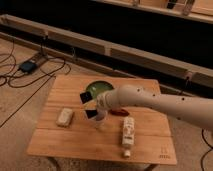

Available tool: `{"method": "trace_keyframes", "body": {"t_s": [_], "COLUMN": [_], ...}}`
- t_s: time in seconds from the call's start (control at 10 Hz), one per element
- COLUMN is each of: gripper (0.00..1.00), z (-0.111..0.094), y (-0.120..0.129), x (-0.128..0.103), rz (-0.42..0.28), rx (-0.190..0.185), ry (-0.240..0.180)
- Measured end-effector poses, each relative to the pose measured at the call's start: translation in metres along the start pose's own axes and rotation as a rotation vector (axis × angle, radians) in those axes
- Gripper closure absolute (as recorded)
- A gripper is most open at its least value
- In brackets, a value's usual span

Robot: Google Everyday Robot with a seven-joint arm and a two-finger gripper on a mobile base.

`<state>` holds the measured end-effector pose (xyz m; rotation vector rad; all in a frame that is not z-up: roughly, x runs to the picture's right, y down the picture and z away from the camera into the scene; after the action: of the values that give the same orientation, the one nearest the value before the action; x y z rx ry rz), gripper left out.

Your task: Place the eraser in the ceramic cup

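Note:
My gripper (88, 105) hangs over the left-middle of the wooden table (60, 142), at the end of the white arm that reaches in from the right. It is opening around the eraser (84, 96), a small tan block with a dark face, just above the table. The ceramic cup (100, 120), small and white, stands directly below and slightly right of the gripper. The wrist partly hides it. The eraser is above the cup's mouth, not inside it.
A green round dish (97, 88) sits behind the gripper. A pale rounded pad (64, 117) lies to the left. A white bottle (128, 132) lies to the right near the front edge. A red object (119, 111) shows under the arm. Cables (30, 65) run on the floor at left.

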<state>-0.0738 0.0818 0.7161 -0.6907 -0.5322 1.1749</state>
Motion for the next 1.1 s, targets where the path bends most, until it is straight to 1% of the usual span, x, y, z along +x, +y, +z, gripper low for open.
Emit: {"method": "trace_keyframes", "body": {"t_s": [0.2, 0.3, 0.6, 0.8, 1.1], "gripper": [0.24, 0.21, 0.20, 0.20, 0.20], "z": [-0.002, -0.003, -0.009, -0.016, -0.025], "y": [0.000, -0.001, -0.001, -0.001, -0.002], "x": [0.000, 0.000, -0.001, -0.001, -0.002], "rz": [-0.016, -0.022, -0.061, -0.087, -0.101], "rx": [0.003, 0.004, -0.001, -0.009, -0.020], "ry": [0.010, 0.013, 0.024, 0.017, 0.003]}}
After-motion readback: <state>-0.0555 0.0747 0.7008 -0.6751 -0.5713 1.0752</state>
